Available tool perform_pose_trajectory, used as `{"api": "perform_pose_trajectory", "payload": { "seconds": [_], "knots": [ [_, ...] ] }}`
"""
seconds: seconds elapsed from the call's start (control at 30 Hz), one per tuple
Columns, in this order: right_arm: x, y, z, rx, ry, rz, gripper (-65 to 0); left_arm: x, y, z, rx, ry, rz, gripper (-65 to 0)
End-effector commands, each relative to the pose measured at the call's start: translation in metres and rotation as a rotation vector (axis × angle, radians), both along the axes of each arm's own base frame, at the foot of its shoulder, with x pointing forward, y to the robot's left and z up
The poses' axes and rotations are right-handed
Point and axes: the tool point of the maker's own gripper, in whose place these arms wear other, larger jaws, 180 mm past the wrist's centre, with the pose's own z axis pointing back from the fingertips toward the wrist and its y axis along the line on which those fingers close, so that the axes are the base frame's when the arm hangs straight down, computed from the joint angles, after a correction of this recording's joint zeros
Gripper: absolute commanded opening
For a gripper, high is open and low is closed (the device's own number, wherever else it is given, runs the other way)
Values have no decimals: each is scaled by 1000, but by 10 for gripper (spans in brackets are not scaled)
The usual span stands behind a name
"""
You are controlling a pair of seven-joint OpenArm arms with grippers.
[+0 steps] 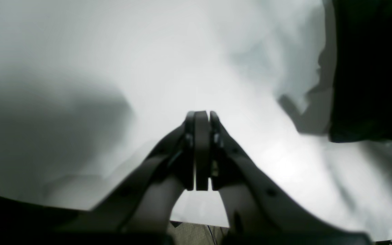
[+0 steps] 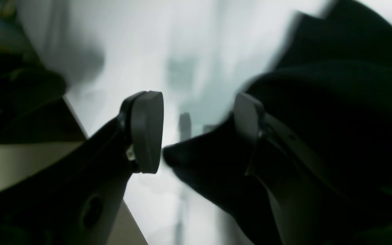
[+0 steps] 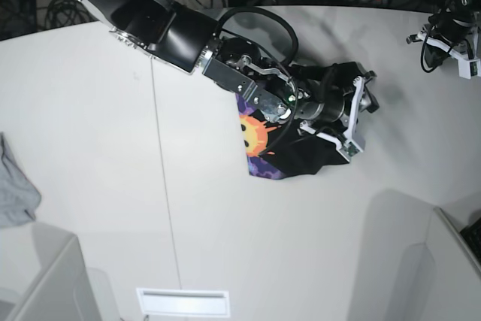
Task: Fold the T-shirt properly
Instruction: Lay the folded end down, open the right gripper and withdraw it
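Observation:
The T-shirt (image 3: 264, 137) lies bunched on the white table, black with an orange sun face on purple showing at its left. My right gripper (image 3: 361, 116) is over the shirt's right edge with its jaws open. In the right wrist view the right gripper (image 2: 197, 132) has its fingers (image 2: 146, 132) wide apart, and a fold of the black T-shirt (image 2: 335, 102) pokes up between them, loose. My left gripper (image 1: 201, 117) is shut on nothing over bare table. The T-shirt (image 1: 369, 68) sits off to its upper right in the left wrist view.
A small light grey cloth (image 3: 15, 189) lies at the table's left edge. The left arm (image 3: 460, 50) hangs at the far right. White box-like shapes stand at the bottom left (image 3: 45, 276) and bottom right (image 3: 436, 261). The table's edge (image 1: 196, 223) is near the bottom of the left wrist view.

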Motion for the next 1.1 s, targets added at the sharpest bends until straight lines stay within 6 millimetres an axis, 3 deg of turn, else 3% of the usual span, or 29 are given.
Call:
{"api": "perform_pose_trajectory", "payload": {
  "seconds": [0.0, 0.13, 0.2, 0.3, 0.4, 0.5, 0.53, 0.77, 0.97, 1.0, 1.07],
  "knots": [
    [7, 11, 25, 64, -29, 8, -329, 4, 4, 10, 20, -30, -9, -650],
    [4, 20, 52, 117, -32, 64, -336, 3, 4, 10, 22, -29, -8, -650],
    [2, 16, 65, 142, -65, 80, -338, 4, 4, 10, 21, -30, -8, -650],
    [10, -7, 76, 182, -78, 38, -347, 4, 2, 9, 16, -31, -13, -650],
    [22, -30, 80, 223, -60, -42, -443, 4, 0, 8, 10, -27, -14, -650],
    [39, -58, 74, 242, -30, -146, -632, 4, -2, 9, 10, -31, -16, -650],
    [42, -68, 71, 244, -20, -176, -650, 5, -4, 8, 4, -31, -23, -650],
    [65, -164, 46, 237, 22, -438, -650, 23, -55, 7, -73, -69, -127, -650],
    [59, -224, 17, 159, 46, -549, -650, 50, -90, 36, -335, -239, -151, -650],
    [56, -230, 12, 146, 53, -558, -650, 56, -95, 42, -373, -264, -156, -625],
    [51, -239, 3, 124, 66, -572, -650, 67, -100, 50, -416, -300, -169, -456]
  ]
}}
